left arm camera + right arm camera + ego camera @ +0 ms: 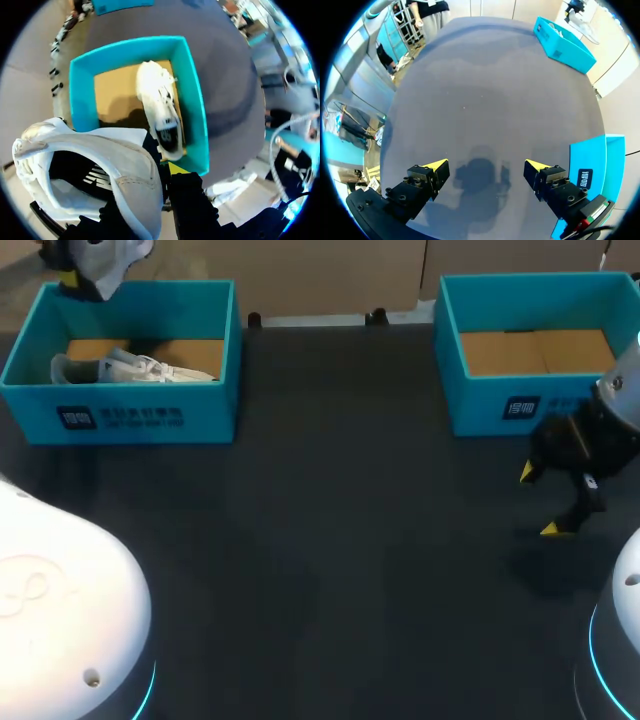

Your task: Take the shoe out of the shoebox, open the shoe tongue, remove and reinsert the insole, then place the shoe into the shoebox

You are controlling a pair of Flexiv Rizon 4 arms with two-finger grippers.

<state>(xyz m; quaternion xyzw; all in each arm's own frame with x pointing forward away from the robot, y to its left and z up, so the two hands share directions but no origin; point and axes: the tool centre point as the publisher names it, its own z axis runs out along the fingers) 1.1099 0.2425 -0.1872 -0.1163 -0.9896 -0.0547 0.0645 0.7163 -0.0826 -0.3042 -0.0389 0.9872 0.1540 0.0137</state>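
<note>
Head view showed the left claw [72,278] high at the far left of the table [350,540], over the far rim of the left box [150,415], with a white shoe [105,258] in it. How its fingers stood could not be told from there. A second shoe [130,368] lay upright inside that box, along the near wall, heel to the left. The right box [500,405] stood at the far right with only its brown cardboard floor showing. The right claw [540,502] hung just on the near side of that box, above the table, its two yellow tips apart with nothing between them.

Left wrist view gave what the head view hid. The shoe filled the space close to the camera, its mouth facing the lens. The claw was gripping it at the rim of the opening: one yellow-tipped finger [187,200] pressed the outside, while the other was mostly covered by the shoe. Beneath lay the left box with the second shoe in it.

Right wrist view showed the spread fingers over bare table, with their shadow on it. A corner of the right box lay just beside the claw. The left box was small at the far side of the table.
</note>
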